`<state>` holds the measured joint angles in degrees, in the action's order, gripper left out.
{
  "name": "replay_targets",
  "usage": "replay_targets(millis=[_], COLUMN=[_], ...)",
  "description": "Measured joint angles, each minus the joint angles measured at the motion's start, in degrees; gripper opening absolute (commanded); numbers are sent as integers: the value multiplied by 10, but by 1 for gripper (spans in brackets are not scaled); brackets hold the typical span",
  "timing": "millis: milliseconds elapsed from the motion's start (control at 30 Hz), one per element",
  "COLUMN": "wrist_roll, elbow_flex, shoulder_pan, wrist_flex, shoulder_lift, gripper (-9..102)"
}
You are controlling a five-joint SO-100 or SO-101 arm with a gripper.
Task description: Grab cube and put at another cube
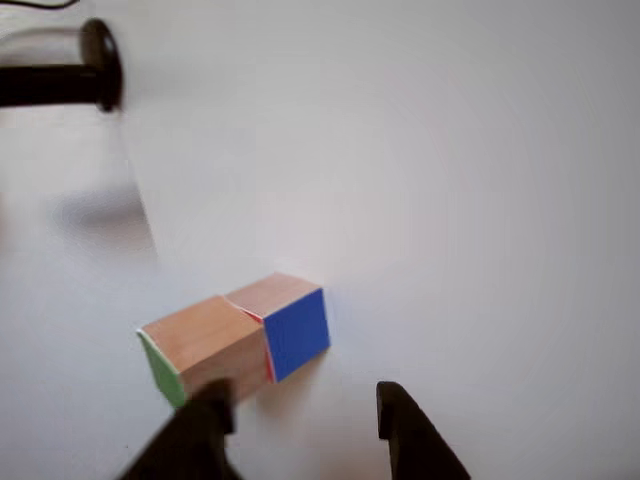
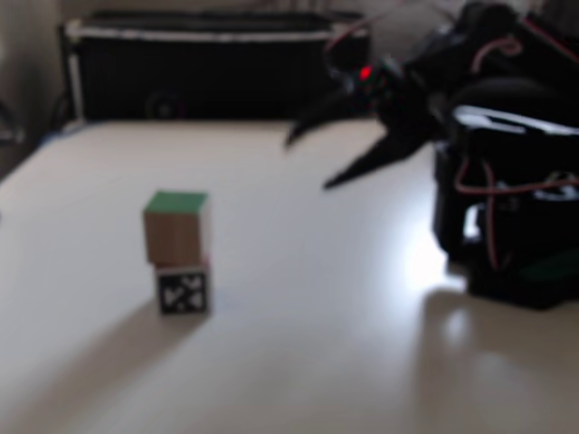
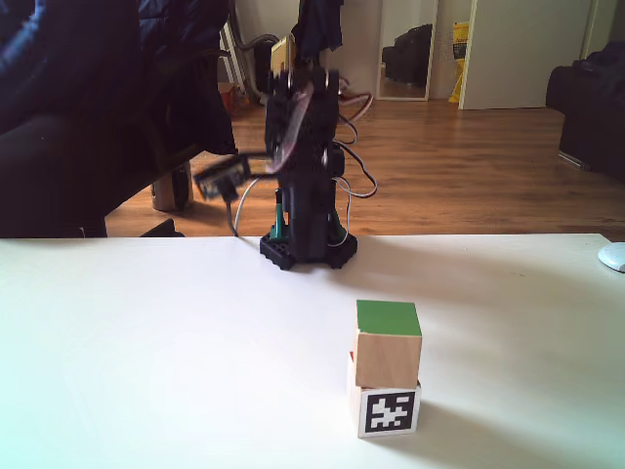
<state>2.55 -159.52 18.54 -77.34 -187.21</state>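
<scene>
The arm stands folded back over its base at the far edge of the table in a fixed view, its black links upright and its red and white wires looping down the front. In the other fixed view the gripper reaches out from the dark bulk of the arm towards the left of the picture, raised well above the table top and well apart from the cubes. Its two dark fingers diverge to separate tips, so the jaws stand spread with nothing between them. In the other view the same fingers enter from the bottom edge, parted, with bare white table in the gap (the picture is soft here, so finer detail of the pads is lost).

The cube sits on top of another cube, green face upward, plain wood sides showing, turned slightly askew from the one beneath. The lower cube shows a black-and-white square marker on its near face in both fixed views. In the other view the pair appears as the cube touching another cube, whose blue face and thin red edge are visible.

A dark round-ended bar crosses the upper left of the other view.
</scene>
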Motion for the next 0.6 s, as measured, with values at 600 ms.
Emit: replay_targets(millis=[600], wrist_roll=[24], elbow_flex=[-107], shoulder_pan=[-18], wrist_flex=[27], shoulder_lift=[-9], gripper=[0])
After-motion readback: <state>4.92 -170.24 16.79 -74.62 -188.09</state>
